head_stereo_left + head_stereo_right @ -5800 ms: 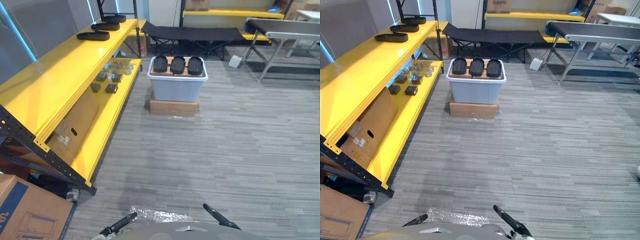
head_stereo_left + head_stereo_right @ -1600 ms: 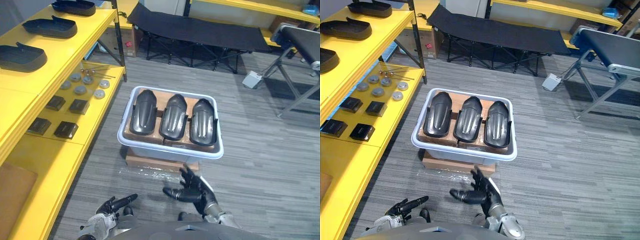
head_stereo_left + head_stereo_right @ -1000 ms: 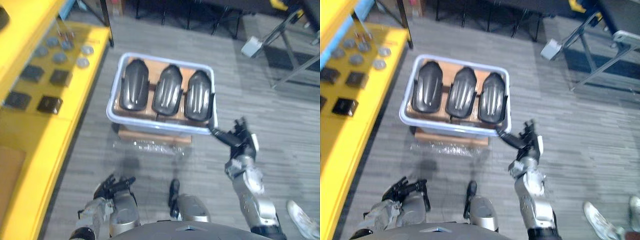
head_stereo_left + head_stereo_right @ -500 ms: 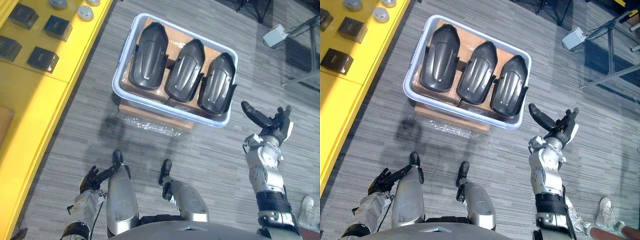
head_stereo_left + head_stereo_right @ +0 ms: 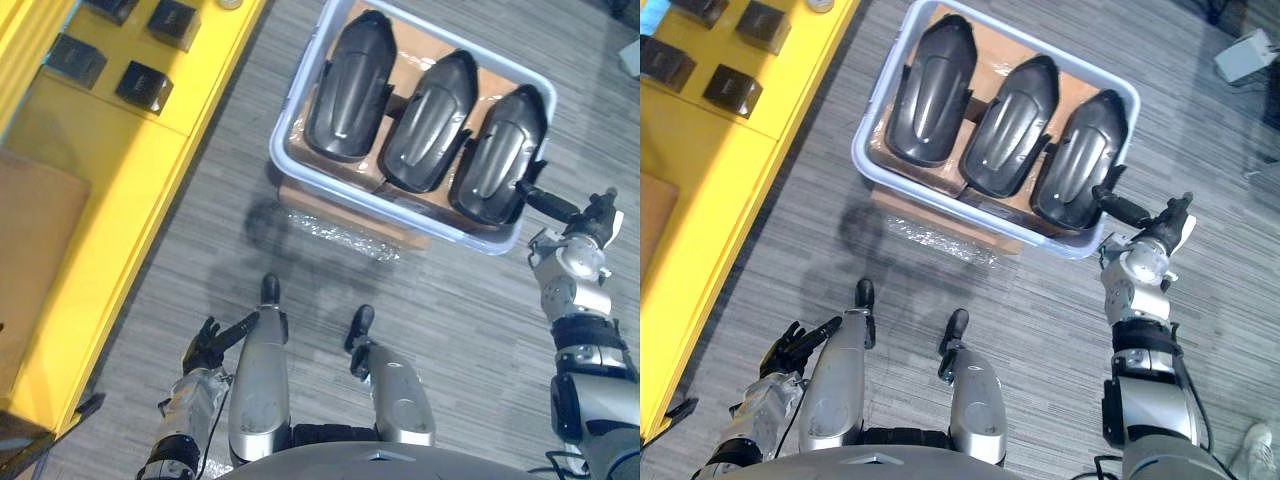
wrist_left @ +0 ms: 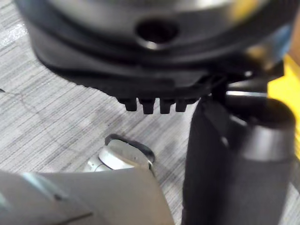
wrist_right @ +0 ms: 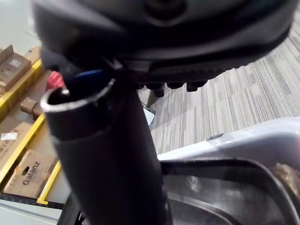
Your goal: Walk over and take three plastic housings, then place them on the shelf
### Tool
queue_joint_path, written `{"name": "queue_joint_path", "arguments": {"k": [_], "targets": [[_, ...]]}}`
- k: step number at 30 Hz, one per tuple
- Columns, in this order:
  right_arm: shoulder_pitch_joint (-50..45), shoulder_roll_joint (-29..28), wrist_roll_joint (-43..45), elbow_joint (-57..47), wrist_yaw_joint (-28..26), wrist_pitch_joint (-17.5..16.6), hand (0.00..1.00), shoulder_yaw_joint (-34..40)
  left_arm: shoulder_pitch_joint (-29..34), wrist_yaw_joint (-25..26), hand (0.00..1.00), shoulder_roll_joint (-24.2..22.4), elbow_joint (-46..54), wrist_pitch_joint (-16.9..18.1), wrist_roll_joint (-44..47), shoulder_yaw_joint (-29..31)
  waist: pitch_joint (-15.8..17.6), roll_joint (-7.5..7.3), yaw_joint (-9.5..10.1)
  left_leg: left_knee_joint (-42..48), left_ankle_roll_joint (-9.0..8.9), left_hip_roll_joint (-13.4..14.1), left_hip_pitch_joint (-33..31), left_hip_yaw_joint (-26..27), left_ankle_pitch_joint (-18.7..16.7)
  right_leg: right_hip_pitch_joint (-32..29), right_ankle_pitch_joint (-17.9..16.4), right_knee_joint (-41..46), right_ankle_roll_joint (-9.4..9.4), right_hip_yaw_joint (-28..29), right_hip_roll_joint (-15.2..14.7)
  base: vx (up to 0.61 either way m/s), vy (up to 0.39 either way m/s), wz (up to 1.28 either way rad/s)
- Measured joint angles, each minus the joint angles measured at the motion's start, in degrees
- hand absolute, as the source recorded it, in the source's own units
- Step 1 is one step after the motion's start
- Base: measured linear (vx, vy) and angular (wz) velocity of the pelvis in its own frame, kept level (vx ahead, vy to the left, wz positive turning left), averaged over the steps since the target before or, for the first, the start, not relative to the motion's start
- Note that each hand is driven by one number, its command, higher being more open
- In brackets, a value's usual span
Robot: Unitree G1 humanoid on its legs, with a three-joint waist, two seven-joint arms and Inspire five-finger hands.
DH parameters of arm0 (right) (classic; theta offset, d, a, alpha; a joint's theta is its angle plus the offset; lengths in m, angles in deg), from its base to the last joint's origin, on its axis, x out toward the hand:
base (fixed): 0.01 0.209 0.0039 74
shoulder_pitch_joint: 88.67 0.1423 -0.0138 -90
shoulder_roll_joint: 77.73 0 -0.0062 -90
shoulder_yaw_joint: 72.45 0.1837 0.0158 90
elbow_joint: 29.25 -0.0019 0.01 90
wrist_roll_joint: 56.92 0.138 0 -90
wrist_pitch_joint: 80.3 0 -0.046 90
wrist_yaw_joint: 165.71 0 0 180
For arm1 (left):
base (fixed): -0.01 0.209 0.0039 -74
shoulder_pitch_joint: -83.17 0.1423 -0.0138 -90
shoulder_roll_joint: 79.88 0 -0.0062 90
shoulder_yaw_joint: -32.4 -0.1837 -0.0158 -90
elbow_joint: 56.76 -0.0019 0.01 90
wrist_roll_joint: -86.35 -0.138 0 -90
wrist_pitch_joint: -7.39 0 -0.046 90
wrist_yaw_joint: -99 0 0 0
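Note:
Three dark plastic housings lie side by side in a pale bin (image 5: pixel 350 198): the left one (image 5: pixel 935 90), the middle one (image 5: pixel 1010 112) and the right one (image 5: pixel 1080 165). My right hand (image 5: pixel 1145 245) is raised at the bin's right corner, open. Its thumb (image 7: pixel 108 154) reaches over the rim (image 7: pixel 234 140) beside the right housing and grips nothing. My left hand (image 5: pixel 205 345) hangs low at my left side, fingers relaxed and empty.
The bin rests on a cardboard box (image 5: pixel 940 222) on grey floor. A yellow shelf (image 5: pixel 130 190) runs along my left, carrying small black blocks (image 5: pixel 145 85) and a cardboard sheet (image 5: pixel 35 250). A person's shoe (image 5: pixel 1258 440) shows at the lower right.
The camera has come closer and tilted further down over the bin. My right hand has risen from in front of me to the bin's right rim. The housings have not moved.

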Motion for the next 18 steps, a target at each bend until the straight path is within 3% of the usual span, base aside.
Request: {"name": "queue_joint_path", "arguments": {"k": [12,13,18], "targets": [[7.6,6.7,0.0,9.3,-2.0,7.2,1.0,-0.9,-0.6,-1.8,1.0,-2.0,-1.2,1.8,2.3,-2.7,0.2,4.6,1.95,3.2,0.09,-1.8,-4.8,-2.3,0.4,-7.6,-5.5,12.7,-0.23,-0.7,-3.3,-0.05,-0.003,0.1],[8.1,6.7,0.1,10.0,-1.9,8.3,0.0,-1.2,-0.7,-1.9,1.0,-2.5,-1.3,2.3,2.4,-2.7,0.2,4.96,2.14,3.5,0.03,-1.9,-5.4,-2.4,0.4,-8.5,-5.9,13.9,-0.26,-0.6,-3.7,-0.07,-0.017,0.04],[8.7,6.8,0.1,10.1,-0.5,12.8,0.0,-1.0,-0.9,-1.8,1.0,-3.9,-1.2,4.7,2.5,-2.8,0.3,5.63,2.38,4.9,-0.11,-2.0,-7.1,-2.8,0.5,-11.0,-7.7,18.0,-0.54,-0.6,-4.8,-0.07,-0.024,0.06]]}}
